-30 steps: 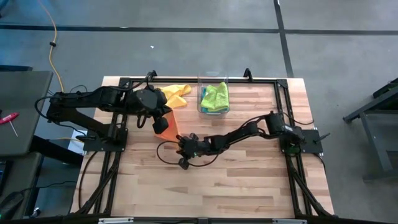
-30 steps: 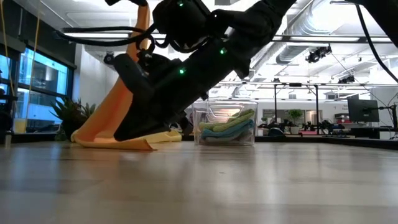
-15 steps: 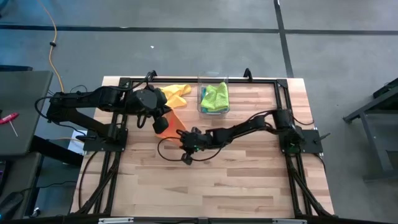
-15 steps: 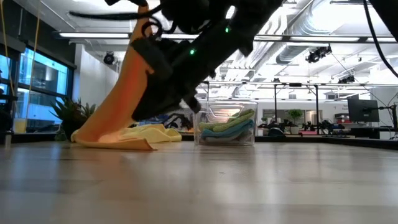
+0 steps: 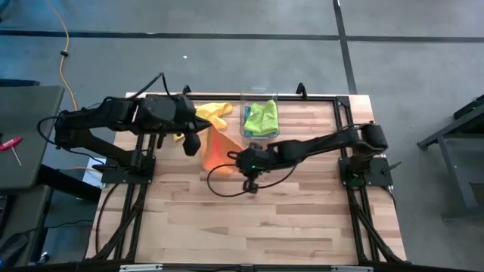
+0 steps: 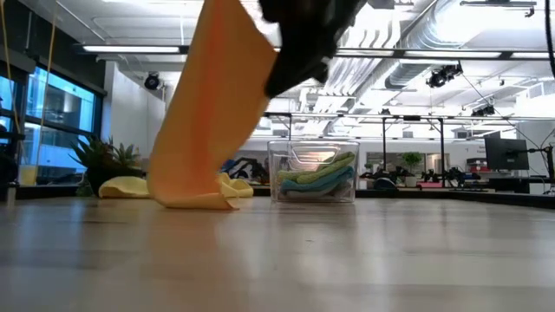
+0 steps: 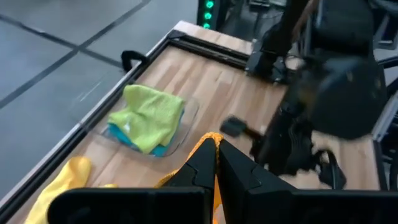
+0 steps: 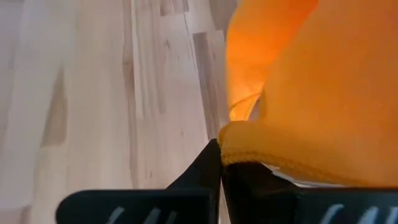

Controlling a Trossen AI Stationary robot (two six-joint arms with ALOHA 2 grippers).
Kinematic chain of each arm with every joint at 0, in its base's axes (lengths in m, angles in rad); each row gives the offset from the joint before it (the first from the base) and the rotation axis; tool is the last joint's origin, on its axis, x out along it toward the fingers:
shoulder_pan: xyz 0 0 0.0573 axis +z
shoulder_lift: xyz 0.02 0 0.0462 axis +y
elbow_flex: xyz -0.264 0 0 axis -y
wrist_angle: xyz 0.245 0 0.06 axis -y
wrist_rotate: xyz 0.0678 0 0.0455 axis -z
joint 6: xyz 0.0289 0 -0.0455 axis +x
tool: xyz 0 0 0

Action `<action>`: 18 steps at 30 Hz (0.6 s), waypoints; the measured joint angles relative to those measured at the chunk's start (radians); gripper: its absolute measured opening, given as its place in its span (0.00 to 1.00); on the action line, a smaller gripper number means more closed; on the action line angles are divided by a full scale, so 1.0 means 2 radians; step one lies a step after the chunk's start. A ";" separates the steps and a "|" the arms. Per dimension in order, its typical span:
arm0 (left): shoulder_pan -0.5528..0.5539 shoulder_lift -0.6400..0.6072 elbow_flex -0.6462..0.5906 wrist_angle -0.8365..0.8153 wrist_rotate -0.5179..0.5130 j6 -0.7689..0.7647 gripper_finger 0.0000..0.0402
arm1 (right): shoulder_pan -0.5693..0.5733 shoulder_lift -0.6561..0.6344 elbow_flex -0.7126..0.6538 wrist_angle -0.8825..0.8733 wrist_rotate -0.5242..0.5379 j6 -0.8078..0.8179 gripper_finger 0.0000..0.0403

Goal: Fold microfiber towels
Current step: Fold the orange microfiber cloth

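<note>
— Where's the orange towel (image 5: 218,146)?
— Stretched above the table (image 5: 302,219) centre. The right gripper (image 5: 237,156) is clamped on its near edge, the left gripper (image 5: 193,143) on a corner at eleven o'clock.
— And farther back?
— Yellow towel (image 5: 213,113) (crumpled) at eleven o'clock; lime green towel (image 5: 262,117) over a teal one in the clear box (image 5: 259,96) at twelve.

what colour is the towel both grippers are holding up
Orange; the soft orange microfiber towel shows best in the low view.

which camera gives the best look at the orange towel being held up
The low view: the orange towel hangs full length, its lower edge on the table. The high view shows it foreshortened between both grippers. The left wrist view shows only a pinched corner, the right wrist view a close hem.
</note>
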 joint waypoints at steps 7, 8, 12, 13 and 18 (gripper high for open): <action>-0.028 0.008 -0.011 0.016 -0.015 -0.004 0.00 | 0.007 -0.075 0.000 -0.100 -0.007 -0.001 0.00; -0.032 0.008 -0.016 0.023 -0.024 -0.007 0.00 | 0.010 -0.084 0.000 -0.115 -0.011 0.000 0.00; -0.045 0.008 -0.049 0.051 -0.063 -0.029 0.00 | 0.016 -0.126 0.000 -0.153 -0.024 0.000 0.00; -0.045 0.009 -0.054 0.057 -0.069 -0.034 0.00 | 0.018 -0.136 0.000 -0.158 -0.024 0.000 0.00; -0.045 0.008 -0.076 0.118 -0.090 -0.041 0.00 | 0.006 -0.185 0.000 -0.176 -0.024 0.000 0.00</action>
